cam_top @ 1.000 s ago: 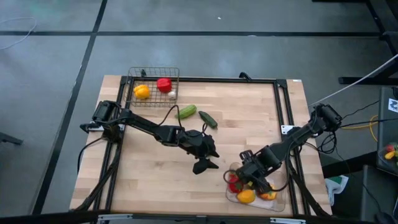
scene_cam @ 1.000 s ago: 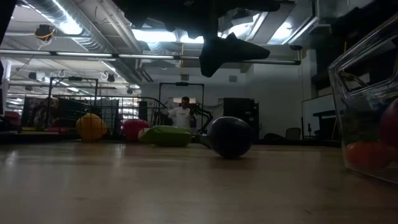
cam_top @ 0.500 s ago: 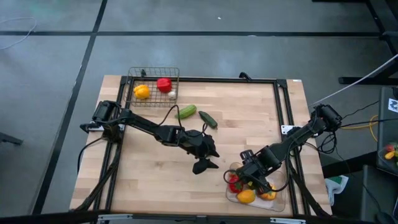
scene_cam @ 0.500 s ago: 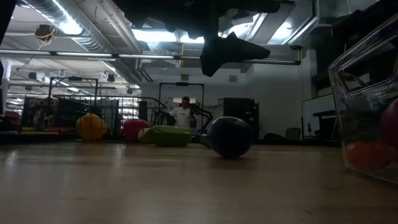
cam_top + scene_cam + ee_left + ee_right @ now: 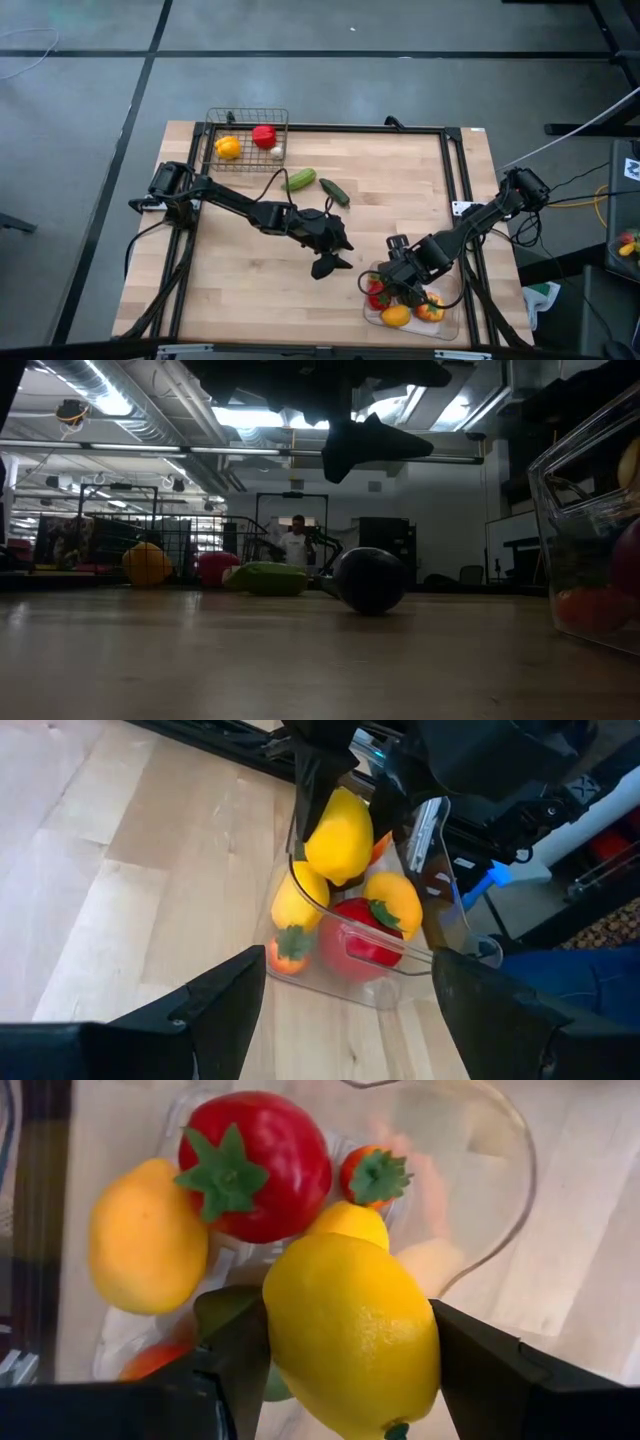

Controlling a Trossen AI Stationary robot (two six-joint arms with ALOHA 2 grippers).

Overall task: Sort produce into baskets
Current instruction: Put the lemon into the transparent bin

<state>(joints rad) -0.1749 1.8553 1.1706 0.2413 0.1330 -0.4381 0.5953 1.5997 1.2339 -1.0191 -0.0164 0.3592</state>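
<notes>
My right gripper (image 5: 408, 285) is shut on a yellow lemon (image 5: 350, 1335) over the clear plastic tray (image 5: 447, 322) at the table's near right. The tray holds a red tomato (image 5: 255, 1165), a strawberry (image 5: 372, 1175) and yellow-orange fruits (image 5: 145, 1235). My left gripper (image 5: 330, 262) is open and empty above the table, just left of the tray. The wire-mesh basket (image 5: 247, 112) at the far left holds a yellow pepper (image 5: 228, 147), a red piece (image 5: 264, 136) and a white piece (image 5: 277, 152). My right gripper pinches the lemon between its two fingers, one on each of its opposite sides (image 5: 278, 1330). The fingers (image 5: 315, 770) come from above, pointing down. The lemon (image 5: 340, 835) hangs below them over the fruit in the tray. Whether it touches that fruit, I cannot tell.
A light green cucumber (image 5: 300, 179) and a dark green vegetable (image 5: 335, 192) lie on the table between the basket and my left gripper. A black frame (image 5: 455, 170) borders the table. A person (image 5: 293, 545) stands far back in the room.
My right gripper has shifted a little over the tray with the lemon, which now shows at the right edge of the low view, through the tray's clear wall.
</notes>
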